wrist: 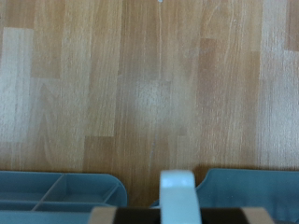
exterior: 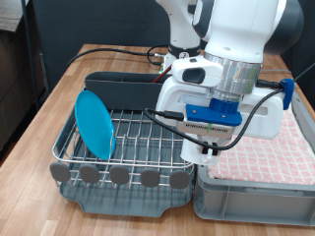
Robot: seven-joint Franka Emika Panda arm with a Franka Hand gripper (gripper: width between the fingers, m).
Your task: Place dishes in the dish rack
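The dish rack (exterior: 133, 138) is a silver wire rack on a dark grey tray with a tall grey back compartment. The light-blue plate (exterior: 95, 123) stands on edge in its wires at the exterior view's left. My gripper (exterior: 211, 146) hangs over the rack's right edge, its fingers mostly hidden by the hand and camera mount. The wrist view looks down on the wooden table (wrist: 149, 84), with a grey divided compartment (wrist: 56, 191) at its edge. A small white piece (wrist: 177, 191) shows at the frame edge; I cannot tell what it is. No mug or wooden spoon is clearly in view.
A grey bin lined with red-and-white checked cloth (exterior: 271, 157) stands right of the rack, touching it. The wooden table (exterior: 59, 98) extends to the left and behind. Black cables (exterior: 138, 54) run along the back. The robot's base and arm fill the upper right.
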